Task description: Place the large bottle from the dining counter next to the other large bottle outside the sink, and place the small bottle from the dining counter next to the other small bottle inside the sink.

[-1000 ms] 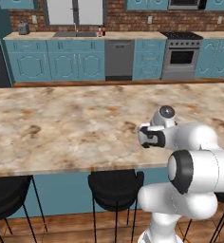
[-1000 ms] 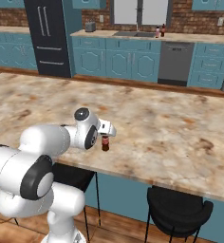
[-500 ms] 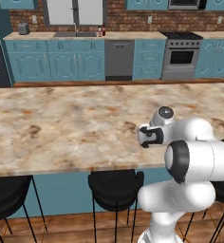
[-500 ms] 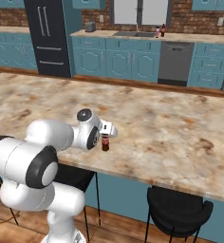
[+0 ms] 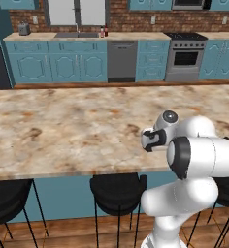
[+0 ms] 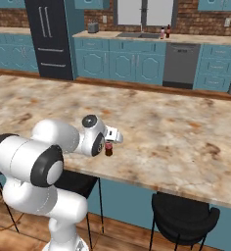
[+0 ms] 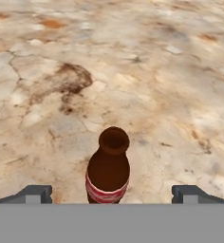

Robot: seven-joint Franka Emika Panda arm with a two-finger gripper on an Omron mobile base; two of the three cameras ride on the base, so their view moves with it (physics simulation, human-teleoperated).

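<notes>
Slightly moved since before, spread pincer (image 7: 112, 193) straddles the short, round-shouldered brown bottle (image 7: 108, 167) on marbled stone counter (image 7: 171, 71).

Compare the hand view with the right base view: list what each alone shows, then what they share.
Hand view alone: the open mouth of the small bottle seen from above, standing between the spread fingertips of the open pincer. Right base view alone: the arm's white body, the black stool, the fridge, the sink with two bottles beside it. Shared: the small bottle upright on the marbled dining counter.
</notes>
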